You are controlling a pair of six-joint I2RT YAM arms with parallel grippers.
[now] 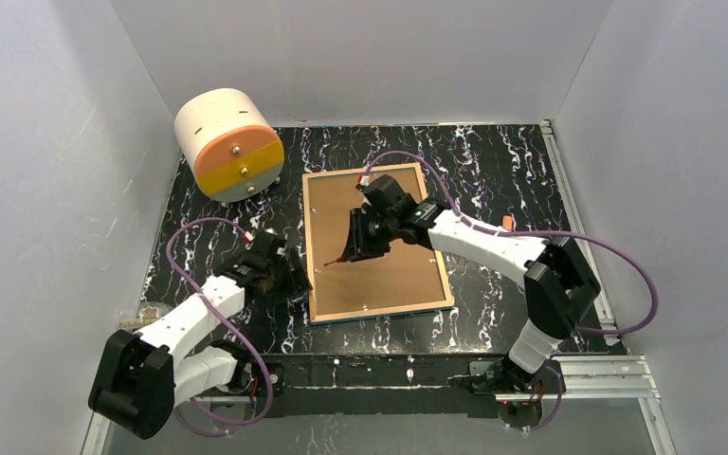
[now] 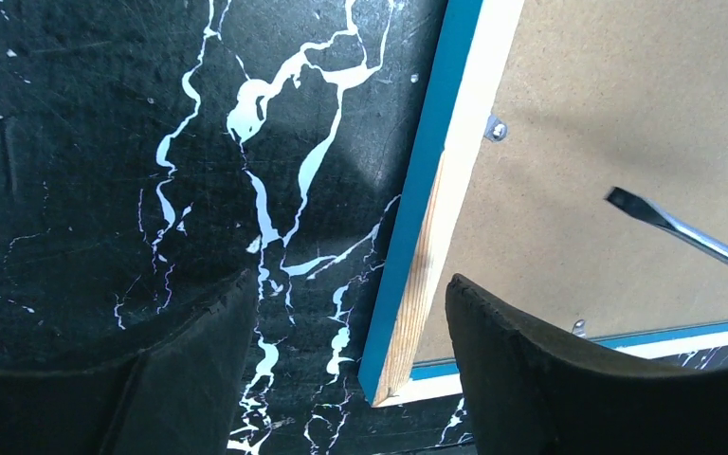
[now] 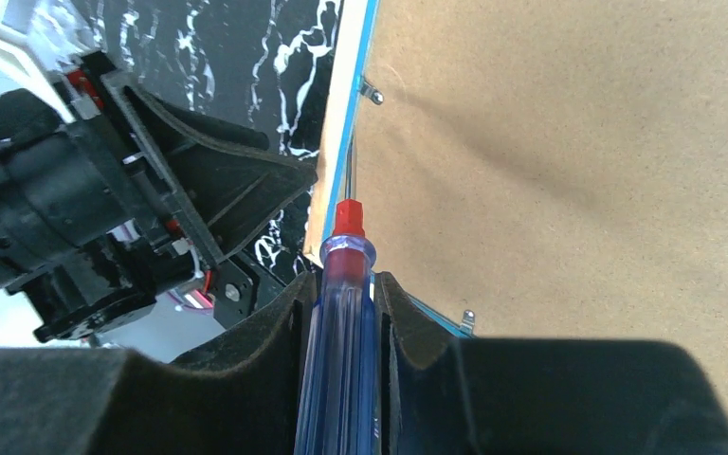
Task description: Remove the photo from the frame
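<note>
The frame lies face down in the middle of the table, its blue edge and light wooden edging showing. The brown backing board fills it, so the photo is hidden. My right gripper is shut on a screwdriver with a clear blue handle. The screwdriver's flat blade hovers over the backing board near the frame's left side. My left gripper is open, straddling the frame's near left corner. One finger is over the table and the other over the board.
A white cylinder with an orange and grey face stands at the back left. Small metal clips hold the board along the frame's inner edge. White walls close in the table on three sides. A metal rail runs along the right.
</note>
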